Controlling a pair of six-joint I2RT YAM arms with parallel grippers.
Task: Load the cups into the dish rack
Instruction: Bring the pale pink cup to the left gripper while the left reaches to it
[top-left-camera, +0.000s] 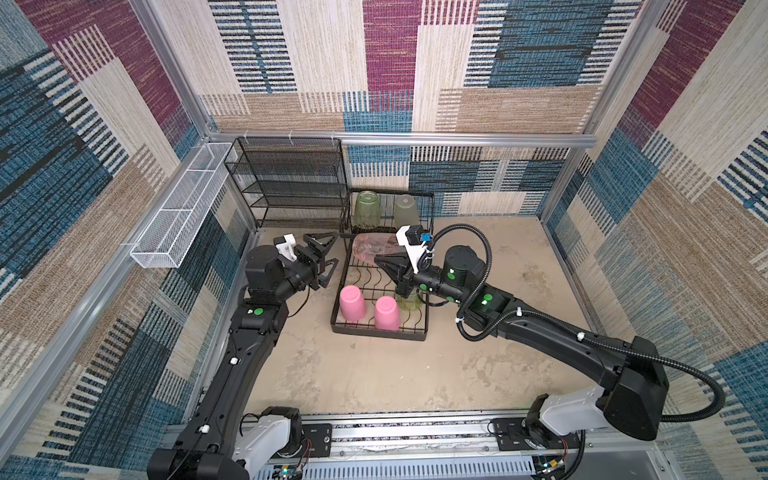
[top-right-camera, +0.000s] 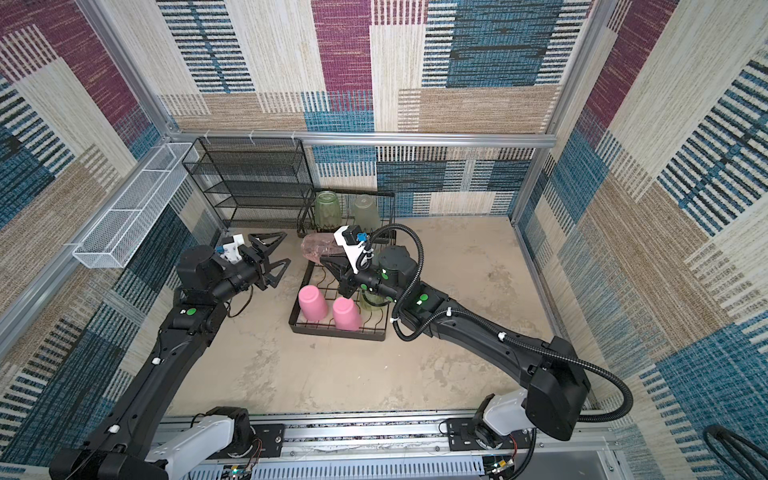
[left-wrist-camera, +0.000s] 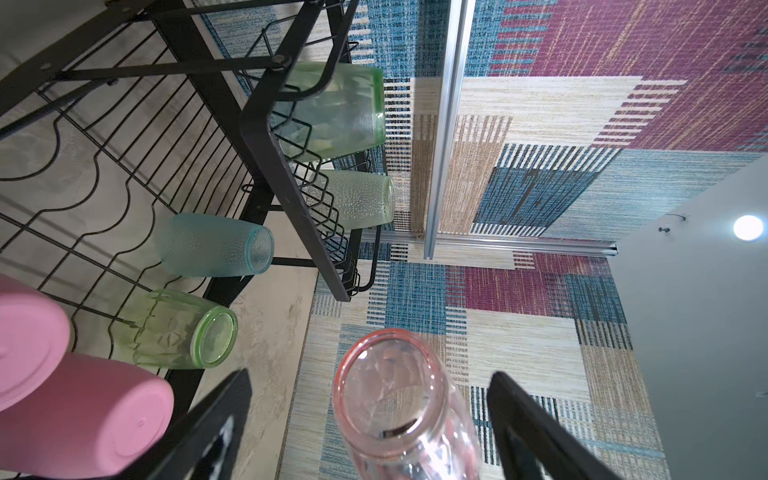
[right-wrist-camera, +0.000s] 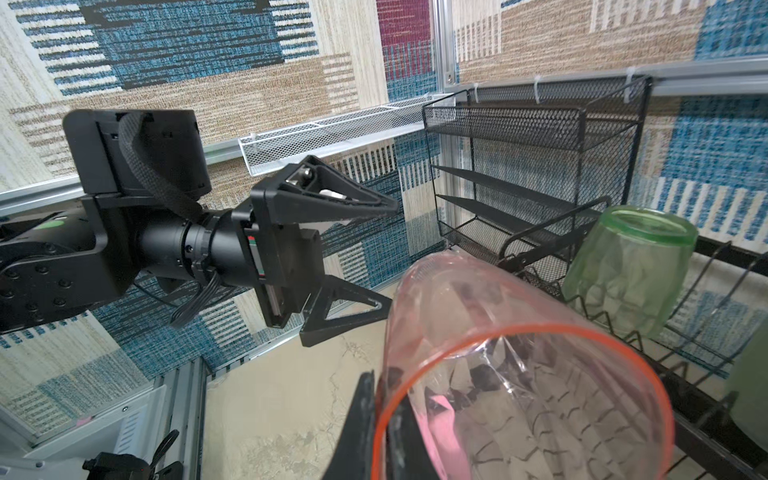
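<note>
dish rack mid-table, loaded cups toward its 6 and 12 o'clock | left gripper jaws wide apart, empty, at 9 o'clock of held cup | right gripper clamped on rim of clear pink cup, sideways above tray's 12 o'clock end | step: likely handing cup to left gripper | next: move cup left between the open jaws

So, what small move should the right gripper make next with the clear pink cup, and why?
Probably move the clear pink cup left, between the left gripper's open jaws: the right gripper pinches its rim while it lies sideways, and the left gripper stands open.
</note>
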